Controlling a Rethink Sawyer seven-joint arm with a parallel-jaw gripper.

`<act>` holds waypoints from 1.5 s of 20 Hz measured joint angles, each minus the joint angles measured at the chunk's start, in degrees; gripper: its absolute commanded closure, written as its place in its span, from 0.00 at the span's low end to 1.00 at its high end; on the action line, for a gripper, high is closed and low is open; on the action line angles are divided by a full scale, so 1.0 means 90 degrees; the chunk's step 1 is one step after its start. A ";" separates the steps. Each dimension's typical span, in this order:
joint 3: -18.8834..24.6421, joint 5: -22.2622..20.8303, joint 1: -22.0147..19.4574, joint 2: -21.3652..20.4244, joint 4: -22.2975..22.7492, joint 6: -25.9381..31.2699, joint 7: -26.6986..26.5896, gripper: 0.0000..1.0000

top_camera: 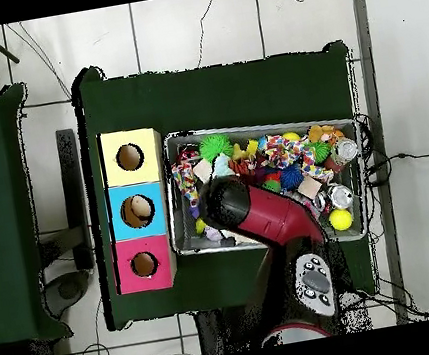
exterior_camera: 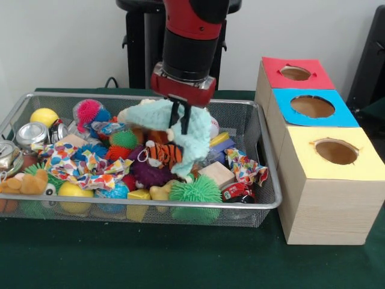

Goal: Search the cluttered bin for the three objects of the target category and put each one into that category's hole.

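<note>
The silver wire-mesh bin [exterior_camera: 269, 158] is full of toys; it also shows in the overhead view [top_camera: 251, 126]. My gripper [exterior_camera: 181, 122] hangs over the bin's middle, shut on a pale teal knitted cloth [exterior_camera: 161, 116] that still lies draped over the pile. The orange black-striped tiger [exterior_camera: 163, 153] lies just below the cloth, partly covered by it. An orange-tan plush [exterior_camera: 24, 183] lies at the bin's front left. A pale yellow plush [exterior_camera: 160, 192] sits at the front rim. In the overhead view my arm [top_camera: 266, 216] hides the gripper.
Three wooden boxes stand right of the bin, with holes in red [exterior_camera: 295, 73], blue [exterior_camera: 313, 106] and yellow [exterior_camera: 336, 151] tops. In the bin lie a green spiky ball [exterior_camera: 194, 191], a purple spiky ball [exterior_camera: 147, 174], a patterned cloth [exterior_camera: 84, 165], cans [exterior_camera: 31, 133] and a wooden block [exterior_camera: 216, 173].
</note>
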 measured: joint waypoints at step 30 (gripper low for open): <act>0.0602 0.0161 -0.0465 -0.0761 0.1210 -0.0365 0.0000 0.00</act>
